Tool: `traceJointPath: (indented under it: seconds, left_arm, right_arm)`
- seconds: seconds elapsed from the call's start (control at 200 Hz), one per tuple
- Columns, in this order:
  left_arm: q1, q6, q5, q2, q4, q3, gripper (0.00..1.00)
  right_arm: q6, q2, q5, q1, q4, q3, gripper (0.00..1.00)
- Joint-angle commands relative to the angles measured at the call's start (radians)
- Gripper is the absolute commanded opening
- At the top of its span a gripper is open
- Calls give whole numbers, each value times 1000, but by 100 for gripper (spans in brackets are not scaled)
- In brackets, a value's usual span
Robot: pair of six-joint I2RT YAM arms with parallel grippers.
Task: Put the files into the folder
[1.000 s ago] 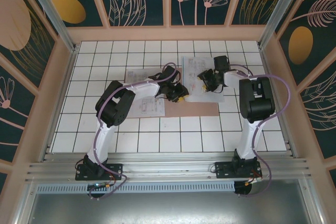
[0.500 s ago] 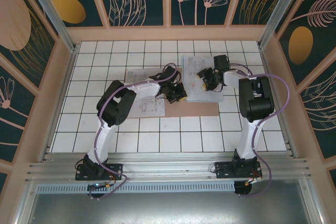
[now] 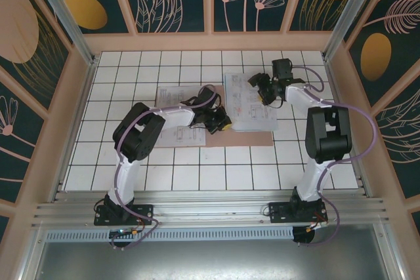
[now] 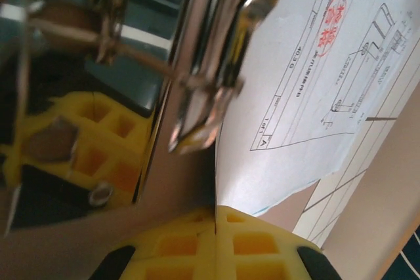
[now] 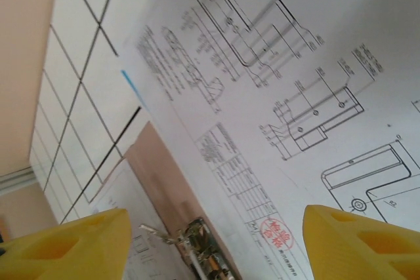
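Files under spread R grip; L grip pinched.

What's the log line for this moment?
left end effector: shut, beside clip of folder | right end effector: open, above printed sheets | printed sheets on folder | printed sheet on left half of folder
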Motion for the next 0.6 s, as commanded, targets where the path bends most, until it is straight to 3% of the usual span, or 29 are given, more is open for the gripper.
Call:
traceJointPath:
  seconds: [0.0, 0.595]
  left_arm:
    - [7, -58, 18, -70, 58, -61, 0]
    - [18, -108, 15, -198, 124, -261, 0]
  right_arm:
    - [-24, -35, 9, -4, -34, -9, 70]
    - [-24, -32, -33, 2, -12, -43, 69]
